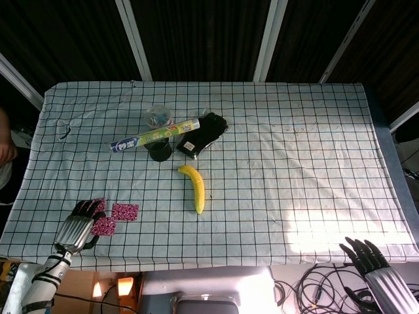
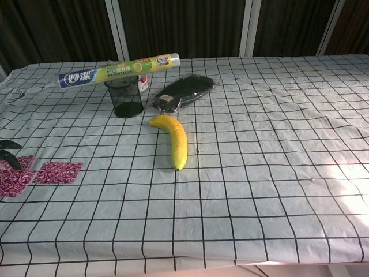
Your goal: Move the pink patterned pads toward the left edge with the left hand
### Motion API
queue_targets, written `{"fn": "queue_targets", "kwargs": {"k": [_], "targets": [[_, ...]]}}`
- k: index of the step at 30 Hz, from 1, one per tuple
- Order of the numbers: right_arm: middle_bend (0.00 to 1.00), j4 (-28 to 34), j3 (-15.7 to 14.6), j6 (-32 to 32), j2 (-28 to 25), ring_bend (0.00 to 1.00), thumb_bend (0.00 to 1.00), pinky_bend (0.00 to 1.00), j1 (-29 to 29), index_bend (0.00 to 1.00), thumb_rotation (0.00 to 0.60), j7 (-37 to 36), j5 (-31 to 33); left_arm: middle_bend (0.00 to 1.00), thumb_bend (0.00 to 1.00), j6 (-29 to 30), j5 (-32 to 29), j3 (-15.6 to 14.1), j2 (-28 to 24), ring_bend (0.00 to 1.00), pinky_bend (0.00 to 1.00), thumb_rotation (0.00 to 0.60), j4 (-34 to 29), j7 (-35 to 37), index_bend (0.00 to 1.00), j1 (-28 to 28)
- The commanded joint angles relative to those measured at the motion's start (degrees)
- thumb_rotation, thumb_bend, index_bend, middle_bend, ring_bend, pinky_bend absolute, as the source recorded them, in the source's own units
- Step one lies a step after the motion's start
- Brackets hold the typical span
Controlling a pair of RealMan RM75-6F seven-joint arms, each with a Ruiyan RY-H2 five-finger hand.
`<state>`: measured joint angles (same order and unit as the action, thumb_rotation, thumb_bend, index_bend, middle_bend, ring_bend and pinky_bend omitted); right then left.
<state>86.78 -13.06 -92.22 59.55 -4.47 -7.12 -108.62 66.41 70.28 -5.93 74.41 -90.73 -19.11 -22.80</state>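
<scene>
Three pink patterned pads lie near the front left corner of the checked tablecloth (image 1: 275, 170). One pad (image 1: 124, 211) (image 2: 57, 172) lies alone to the right. Another pad (image 1: 103, 226) (image 2: 14, 182) and a third pad (image 1: 98, 204) (image 2: 8, 163) sit right beside my left hand (image 1: 75, 227). Its dark fingers (image 1: 86, 209) hold the nearer of those two pads. In the chest view only its fingertips (image 2: 10, 154) show at the left border. My right hand (image 1: 376, 265) hangs below the table's front right corner, fingers spread and empty.
A banana (image 1: 194, 188) lies mid-table. Behind it stand a black mesh cup (image 1: 160, 152) with a roll of wrap (image 1: 154, 136) across it, a black pouch (image 1: 203, 134) and a clear container (image 1: 158, 116). The table's left edge (image 1: 16, 196) is close to my left hand.
</scene>
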Motion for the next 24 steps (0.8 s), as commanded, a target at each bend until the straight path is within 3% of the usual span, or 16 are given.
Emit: {"fn": "queue_targets", "kwargs": {"k": [1, 5, 8, 10, 16, 21, 24], "targets": [[0.0, 0.4, 0.0, 0.9, 0.3, 0.0, 0.2, 0.0, 0.3, 0.0, 0.6, 0.9, -0.1, 0.05, 0.34, 0.8, 2.2, -1.1, 2.6, 0.0, 0.0, 0.6, 5.2, 1.7, 0.47, 2.0], [0.0, 0.8, -0.1, 1.7, 0.3, 0.0, 0.2, 0.0, 0.5, 0.0, 0.6, 1.6, -0.1, 0.02, 0.34, -0.3, 2.1, -0.7, 4.7, 0.0, 0.0, 0.6, 8.6, 1.1, 0.37, 2.4], [0.0, 0.9, -0.1, 1.7, 0.2, 0.0, 0.2, 0.0, 0.5, 0.0, 0.6, 1.5, 0.2, 0.0, 0.34, -0.7, 1.8, -0.3, 5.1, 0.0, 0.0, 0.6, 8.8, 0.8, 0.12, 2.7], [0.0, 0.9, -0.1, 1.6, 0.2, 0.0, 0.2, 0.0, 0.5, 0.0, 0.6, 1.4, 0.2, 0.0, 0.35, -0.8, 2.0, -0.2, 4.7, 0.0, 0.0, 0.6, 8.3, 1.1, 0.02, 2.9], [0.0, 0.7, -0.1, 1.2, 0.2, 0.0, 0.2, 0.0, 0.3, 0.0, 0.6, 1.3, 0.3, 0.0, 0.34, 1.3, 3.6, -0.7, 1.3, 0.0, 0.0, 0.6, 3.7, 0.2, 0.0, 4.4], [0.0, 0.7, -0.1, 0.9, 0.4, 0.0, 0.2, 0.0, 0.1, 0.0, 0.6, 1.6, 0.3, 0.0, 0.34, 11.5, 11.4, -2.4, -3.8, 0.0, 0.0, 0.6, -2.4, 3.2, 0.0, 8.9], [0.0, 0.7, 0.0, 0.7, 0.5, 0.0, 0.2, 0.0, 0.0, 0.0, 0.6, 1.9, 0.3, 0.0, 0.34, 20.1, 18.9, -4.5, -5.0, 0.0, 0.0, 0.6, -2.3, 8.7, 0.0, 13.1]]}}
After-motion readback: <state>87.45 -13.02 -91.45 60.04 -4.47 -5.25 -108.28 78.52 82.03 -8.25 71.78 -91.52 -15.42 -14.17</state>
